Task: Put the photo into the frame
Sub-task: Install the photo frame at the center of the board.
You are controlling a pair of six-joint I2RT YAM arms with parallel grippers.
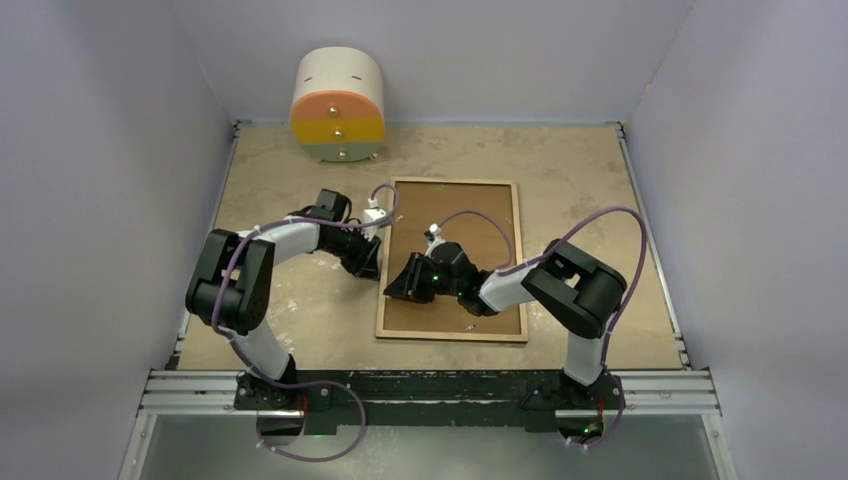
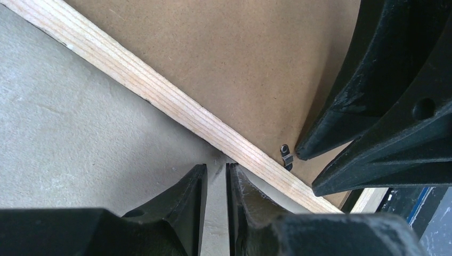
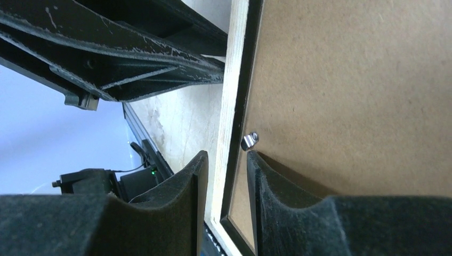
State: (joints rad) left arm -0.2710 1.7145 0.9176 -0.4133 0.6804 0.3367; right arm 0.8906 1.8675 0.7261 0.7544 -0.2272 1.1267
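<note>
- My right gripper (image 3: 226,154) is open a bit and empty, at the clip (image 3: 249,141) on the frame (image 3: 237,64).
- My left gripper (image 2: 216,169) has a thin gap and is empty.
- I'd turn that clip slowly.

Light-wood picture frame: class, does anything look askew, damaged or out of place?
Nothing stands out. The light-brown wooden picture frame lies back up on the table, the plain brown backing board seated inside its rim.

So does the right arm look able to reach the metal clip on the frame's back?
Probably yes: the right gripper hangs right beside the clip at the frame rim, nothing between them, and the left gripper sits outside the rim.
</note>
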